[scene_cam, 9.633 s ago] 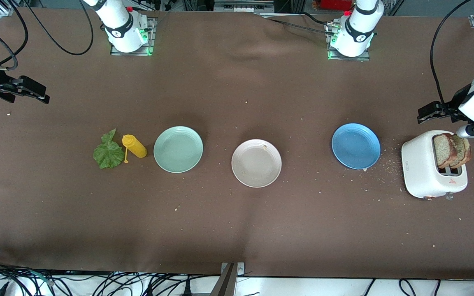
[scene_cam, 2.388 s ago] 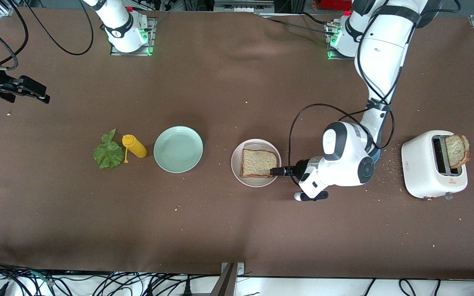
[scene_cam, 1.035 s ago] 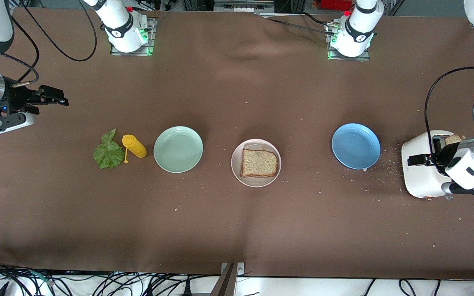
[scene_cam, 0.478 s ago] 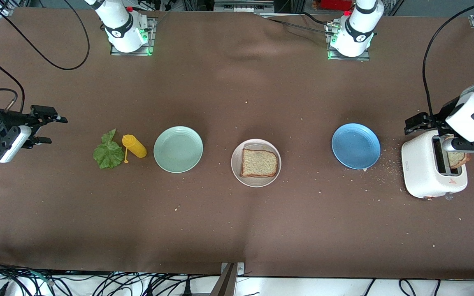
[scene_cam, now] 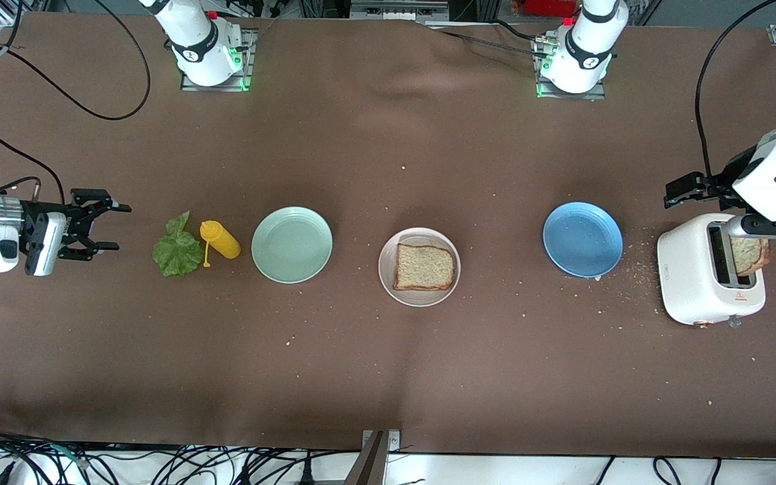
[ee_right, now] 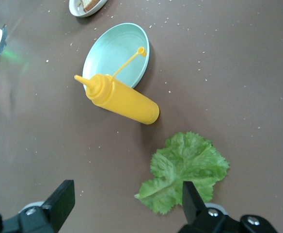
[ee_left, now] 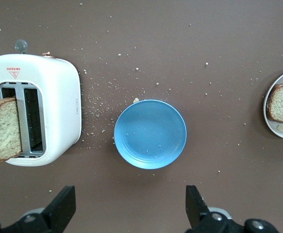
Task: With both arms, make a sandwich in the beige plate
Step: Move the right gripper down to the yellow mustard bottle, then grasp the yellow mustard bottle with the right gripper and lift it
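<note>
While one bread slice [scene_cam: 426, 267] lies flat in the beige plate [scene_cam: 388, 283] at the middle of the counter [scene_cam: 388, 377], the second slice [scene_cam: 749, 254] stands upright in a slot of the white toaster [scene_cam: 688, 283] at the left arm's end, its top poking out above the slot. In the left wrist view that slice [ee_left: 5, 129] leans out of the toaster [ee_left: 59, 97]. The lettuce leaf [scene_cam: 177, 250] rests flat on the counter at the right arm's end, just beside a yellow squeeze bottle [scene_cam: 221, 240] that lies on its side, its cap dangling on a strap.

Taking the beige plate as the centre of a clock face in the front view, a mint-green plate [scene_cam: 292, 244] sits at about nine o'clock, with the bottle and the leaf further out along the same line. A blue plate [scene_cam: 583, 239] sits at about three o'clock, and the toaster lies past it on that side. Crumbs are scattered on the counter between the blue plate and the toaster.

The right claw [scene_cam: 106, 228] hovers above the counter near the leaf, toward the right arm's end, its fingers spread wide and grasping nothing; from its wrist view the leaf [ee_right: 185, 172] lies just ahead of the spread fingers [ee_right: 59, 201]. The left claw [scene_cam: 683, 190] hangs over the counter's brown cloth close to the toaster, released and empty, with the blue plate [ee_left: 150, 134] between its fingers [ee_left: 196, 204] in the left wrist view.
</note>
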Controlling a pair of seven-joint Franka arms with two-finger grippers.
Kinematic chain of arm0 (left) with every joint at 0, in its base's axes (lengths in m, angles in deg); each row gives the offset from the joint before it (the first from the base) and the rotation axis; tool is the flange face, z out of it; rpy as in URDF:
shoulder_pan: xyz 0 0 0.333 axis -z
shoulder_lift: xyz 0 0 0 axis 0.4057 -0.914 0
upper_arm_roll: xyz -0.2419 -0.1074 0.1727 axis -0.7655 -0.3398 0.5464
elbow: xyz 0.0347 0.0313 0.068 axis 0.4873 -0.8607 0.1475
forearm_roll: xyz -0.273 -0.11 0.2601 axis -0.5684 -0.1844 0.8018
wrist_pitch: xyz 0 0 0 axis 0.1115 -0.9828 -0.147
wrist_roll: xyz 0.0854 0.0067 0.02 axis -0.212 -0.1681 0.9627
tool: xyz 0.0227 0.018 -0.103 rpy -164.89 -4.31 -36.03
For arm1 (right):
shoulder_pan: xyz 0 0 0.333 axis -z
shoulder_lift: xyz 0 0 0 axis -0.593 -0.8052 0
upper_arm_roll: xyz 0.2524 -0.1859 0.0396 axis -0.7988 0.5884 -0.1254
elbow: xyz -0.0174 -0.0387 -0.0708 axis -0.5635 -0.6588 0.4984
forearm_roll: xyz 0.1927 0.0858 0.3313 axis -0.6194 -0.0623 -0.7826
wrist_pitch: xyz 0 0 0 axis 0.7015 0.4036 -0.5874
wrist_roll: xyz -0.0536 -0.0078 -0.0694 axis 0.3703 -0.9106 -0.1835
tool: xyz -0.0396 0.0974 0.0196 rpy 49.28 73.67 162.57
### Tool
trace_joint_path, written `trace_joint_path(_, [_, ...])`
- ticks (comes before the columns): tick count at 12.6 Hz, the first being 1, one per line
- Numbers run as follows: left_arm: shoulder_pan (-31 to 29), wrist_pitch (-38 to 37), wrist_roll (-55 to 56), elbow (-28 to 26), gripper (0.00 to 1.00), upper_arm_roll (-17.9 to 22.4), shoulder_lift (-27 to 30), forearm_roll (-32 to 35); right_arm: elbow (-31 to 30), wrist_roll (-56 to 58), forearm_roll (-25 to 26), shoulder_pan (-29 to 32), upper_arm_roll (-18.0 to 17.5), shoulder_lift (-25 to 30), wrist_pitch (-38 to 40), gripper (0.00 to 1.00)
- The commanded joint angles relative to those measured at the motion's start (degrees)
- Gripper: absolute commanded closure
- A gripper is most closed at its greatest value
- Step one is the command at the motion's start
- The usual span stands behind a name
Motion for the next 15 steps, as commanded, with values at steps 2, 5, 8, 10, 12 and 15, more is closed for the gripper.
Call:
trace_joint_path(2, [-0.61,0.23,-0.03,0.45,0.0,0.07,-0.37,1.98,-1.91,15.37,-7.96,2.53,-0.68,-1.23,1.8,0.04])
trace_joint_path(5, [-0.35,0.23,0.23,0.63,0.0,-0.27,-0.37,1.98,-2.44,28.55,-13.93,3.84,-0.68,-4.03,3.56,0.04])
trace_joint_path(8, [-0.17,0.15,0.4,0.63,0.0,-0.36,-0.2,1.98,-2.44,41.05,-22.82,4.64,-0.68,-10.27,5.23,0.04])
trace_joint_path(10, [0.0,0.15,0.32,0.54,0.0,-0.36,-0.29,1.98,-2.35,47.47,-26.86,4.64,-0.68,-14.22,5.41,0.04])
trace_joint_path(12, [-0.26,0.15,0.14,0.63,0.0,-0.36,-0.37,1.98,-2.35,50.83,-30.03,4.38,-1.21,-16.52,5.75,0.04])
trace_joint_path(15, [-0.17,0.15,0.14,0.54,0.0,-0.36,-0.81,1.98,-2.44,53.2,-31.98,4.12,-3.83,-18.19,7.69,0.04])
